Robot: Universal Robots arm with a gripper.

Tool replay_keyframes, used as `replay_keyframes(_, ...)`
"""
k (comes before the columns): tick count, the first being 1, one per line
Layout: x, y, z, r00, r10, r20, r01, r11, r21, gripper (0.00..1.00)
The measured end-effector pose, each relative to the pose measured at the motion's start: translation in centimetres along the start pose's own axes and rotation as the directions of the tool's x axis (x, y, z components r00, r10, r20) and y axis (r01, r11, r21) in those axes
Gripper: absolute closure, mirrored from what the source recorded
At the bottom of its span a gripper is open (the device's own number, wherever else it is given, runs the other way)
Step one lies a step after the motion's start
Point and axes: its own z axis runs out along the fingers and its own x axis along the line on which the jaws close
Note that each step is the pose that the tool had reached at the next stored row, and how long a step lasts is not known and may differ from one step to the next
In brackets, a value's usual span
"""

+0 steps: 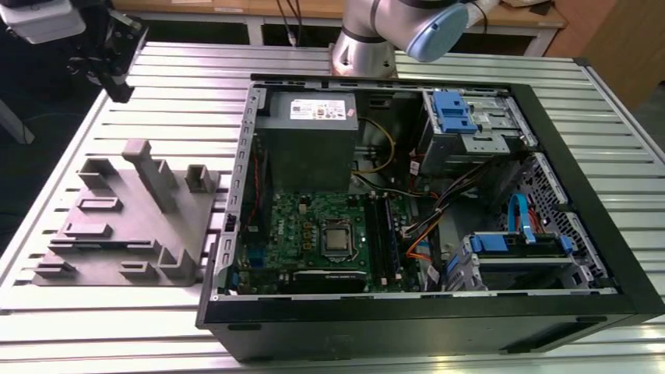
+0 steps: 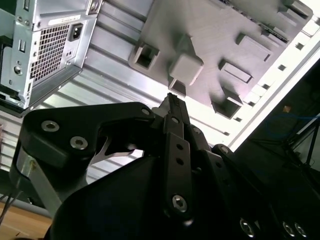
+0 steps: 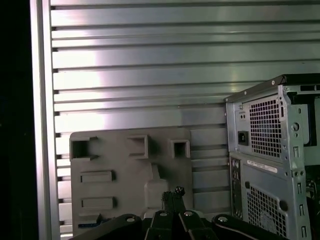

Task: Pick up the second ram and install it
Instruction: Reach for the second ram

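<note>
At the far left of the exterior view, the gripper (image 1: 117,82) hangs above the slatted metal table (image 1: 62,312), well apart from the computer. In both wrist views its claw (image 2: 171,101) (image 3: 173,193) has its fingers pressed together, with nothing visible between them. Below it and nearer lies the grey plastic fixture (image 1: 114,234) with its upright slabs. In the first wrist view the second ram (image 3: 93,219) seems to be the dark blue-green sliver on that fixture, just beside the gripper's linkage, though too little shows to be sure. To the right lies the open computer case (image 1: 437,315), holding the green motherboard (image 1: 301,230), the power supply (image 1: 307,140) at the far end and blue drive latches (image 1: 449,113) at the far right.
</note>
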Motion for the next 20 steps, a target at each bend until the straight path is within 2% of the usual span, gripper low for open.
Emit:
replay_keyframes(9,1.34,-1.8,0.8,1.0,0.0,0.0,0.0,1.0,0.0001,0.93)
replay_keyframes(20,2.41,-3.23,1.7,1.0,0.0,0.0,0.0,1.0,0.0,0.93)
